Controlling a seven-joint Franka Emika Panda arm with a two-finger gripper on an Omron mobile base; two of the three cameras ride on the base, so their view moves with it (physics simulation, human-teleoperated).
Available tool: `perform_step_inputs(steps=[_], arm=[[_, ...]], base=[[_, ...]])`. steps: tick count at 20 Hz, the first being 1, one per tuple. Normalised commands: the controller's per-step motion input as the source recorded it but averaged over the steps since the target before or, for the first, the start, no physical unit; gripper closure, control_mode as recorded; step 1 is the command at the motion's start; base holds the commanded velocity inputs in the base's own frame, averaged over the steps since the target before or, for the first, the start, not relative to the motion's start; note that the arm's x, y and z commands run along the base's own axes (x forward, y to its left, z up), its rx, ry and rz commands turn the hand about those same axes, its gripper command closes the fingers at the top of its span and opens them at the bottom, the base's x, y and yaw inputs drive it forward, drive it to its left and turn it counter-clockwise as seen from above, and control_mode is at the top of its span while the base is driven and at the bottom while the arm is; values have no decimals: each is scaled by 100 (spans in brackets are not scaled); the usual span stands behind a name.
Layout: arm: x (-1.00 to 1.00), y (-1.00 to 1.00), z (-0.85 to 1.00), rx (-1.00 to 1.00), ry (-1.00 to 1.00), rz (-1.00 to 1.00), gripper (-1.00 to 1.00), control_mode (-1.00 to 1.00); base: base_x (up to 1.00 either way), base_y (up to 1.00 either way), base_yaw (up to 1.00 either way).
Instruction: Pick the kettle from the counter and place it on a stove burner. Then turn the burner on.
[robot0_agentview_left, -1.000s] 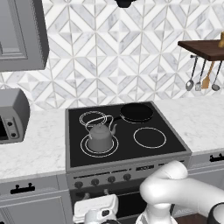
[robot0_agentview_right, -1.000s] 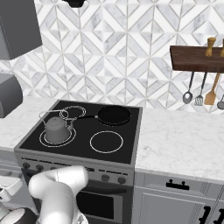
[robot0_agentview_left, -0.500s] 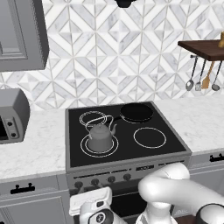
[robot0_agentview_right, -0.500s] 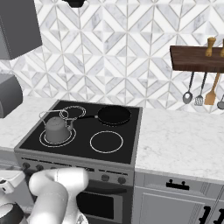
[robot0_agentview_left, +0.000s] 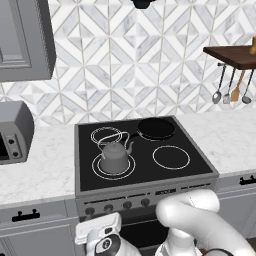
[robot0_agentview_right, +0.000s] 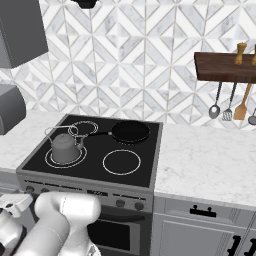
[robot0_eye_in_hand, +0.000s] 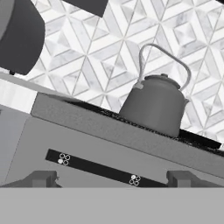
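Kettle stands upright on the stove burner in the left base view, inside the two bold white rings at the front left of the black cooktop. Its spout points to the right. Behind it is a smaller double ring, and the black frying pan lies at the back right. The white arm bends low in front of the stove, and the hand is below the row of knobs, well apart from the kettle. A grey toaster is on the counter at the left.

From the right base view, the kettle sits on the same burner, and the frying pan is behind and to the right. Utensils hang under a wooden shelf on the right wall.

Seen from the hand, tilted, the kettle rests on the cooktop edge, above the stove's front panel. The two finger tips of the gripper stand wide apart at the bottom with nothing between them, so the gripper is released.
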Motion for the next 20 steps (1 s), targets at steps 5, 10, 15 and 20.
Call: perform_step_inputs(steps=[5,10,15,20], arm=[[7,17,-25,1,0,0,-100,-100],[35,0,-14,0,-2,0,-100,-100],[21,0,-16,0,0,0,-100,-100],[3,12,-27,0,0,0,-100,-100]], base=[[0,0,0],[0,0,0],[0,0,0],[0,0,0]])
